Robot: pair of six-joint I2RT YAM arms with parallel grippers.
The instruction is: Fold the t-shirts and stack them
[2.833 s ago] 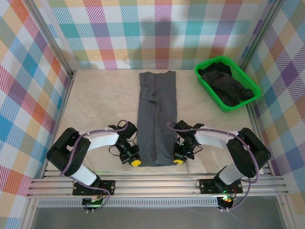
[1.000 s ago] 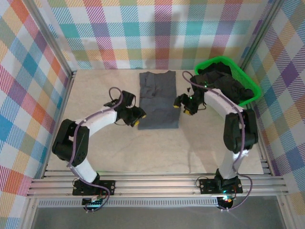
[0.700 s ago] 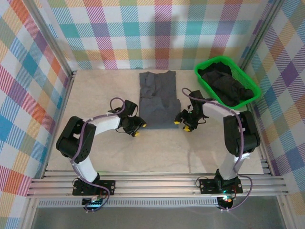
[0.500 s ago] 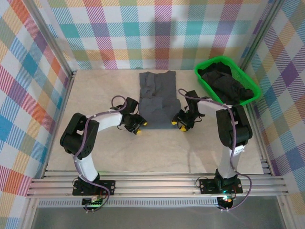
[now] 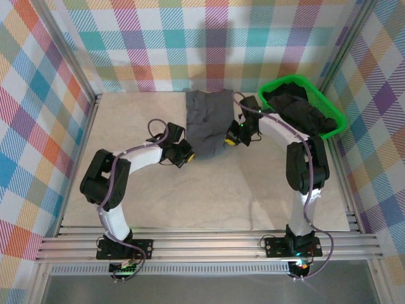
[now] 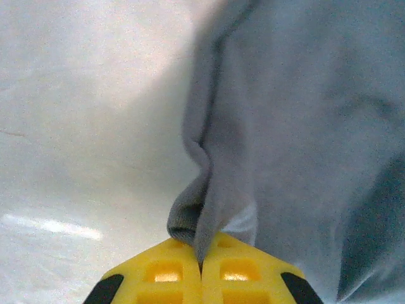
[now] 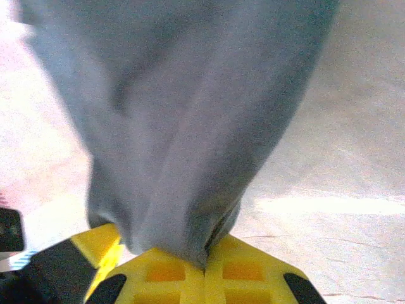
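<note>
Both left claw [image 6: 201, 266] and right claw [image 7: 205, 269] tight on rumpled blue-grey t-shirt [image 5: 209, 123]

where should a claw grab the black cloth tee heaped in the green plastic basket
Pinch a raised fold atop the black cloth tee, coming straight down: the walls of the green plastic basket block its sides, and the crumpled heap offers ridges.
</note>
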